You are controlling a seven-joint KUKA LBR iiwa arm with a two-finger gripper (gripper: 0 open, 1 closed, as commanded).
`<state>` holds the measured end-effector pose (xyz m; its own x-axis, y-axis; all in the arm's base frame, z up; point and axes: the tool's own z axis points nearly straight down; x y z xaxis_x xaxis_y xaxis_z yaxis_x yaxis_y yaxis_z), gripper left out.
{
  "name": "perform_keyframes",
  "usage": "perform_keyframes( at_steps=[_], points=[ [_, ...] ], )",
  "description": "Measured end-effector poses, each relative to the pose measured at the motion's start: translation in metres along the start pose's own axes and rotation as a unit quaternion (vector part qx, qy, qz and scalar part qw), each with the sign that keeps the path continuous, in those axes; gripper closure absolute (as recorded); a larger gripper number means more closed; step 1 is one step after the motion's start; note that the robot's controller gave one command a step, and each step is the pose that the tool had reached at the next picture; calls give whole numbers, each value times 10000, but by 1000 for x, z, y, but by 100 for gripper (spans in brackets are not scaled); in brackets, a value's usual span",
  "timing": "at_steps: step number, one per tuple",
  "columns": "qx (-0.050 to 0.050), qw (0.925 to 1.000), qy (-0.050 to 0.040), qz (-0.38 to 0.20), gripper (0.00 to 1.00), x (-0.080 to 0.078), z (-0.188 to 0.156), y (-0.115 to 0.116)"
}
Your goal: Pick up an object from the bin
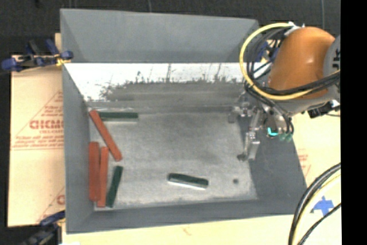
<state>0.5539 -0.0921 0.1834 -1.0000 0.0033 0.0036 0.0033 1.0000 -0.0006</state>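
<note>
The metal gripper (248, 149) hangs by the right wall of the grey metal bin (160, 43). Whether it is apart or together, I cannot tell. A flat dark-green rectangular bar (188, 181) lies nearby.

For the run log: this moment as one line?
gripper: right side of bin | nearest: dark green bar, front middle | rest: bars along left wall

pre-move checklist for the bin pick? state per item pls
1. Gripper inside the bin, by its right wall: ok.
2. Object directly under gripper: none, bare floor there: not ok.
3. Nearest candidate, dark green bar, lies flat at bottom centre, apart from the rest: ok.
4. Red bars at the left wall lie packed side by side: not ok for a clean grasp.
5. Gripper open or shut: cannot tell.
</note>
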Motion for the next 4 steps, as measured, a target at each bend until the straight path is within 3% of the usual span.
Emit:
perform_keyframes(
  at_steps=[1,2,3,4],
  points=[
    [6,10000,-39,-11,0,-2,-5,0],
    [14,9997,-84,-238,0,11,11,3],
    [4,9893,-41,-1461,0,41,61,-5],
    [14,9787,-30,-2052,0,45,96,16]
  ],
)
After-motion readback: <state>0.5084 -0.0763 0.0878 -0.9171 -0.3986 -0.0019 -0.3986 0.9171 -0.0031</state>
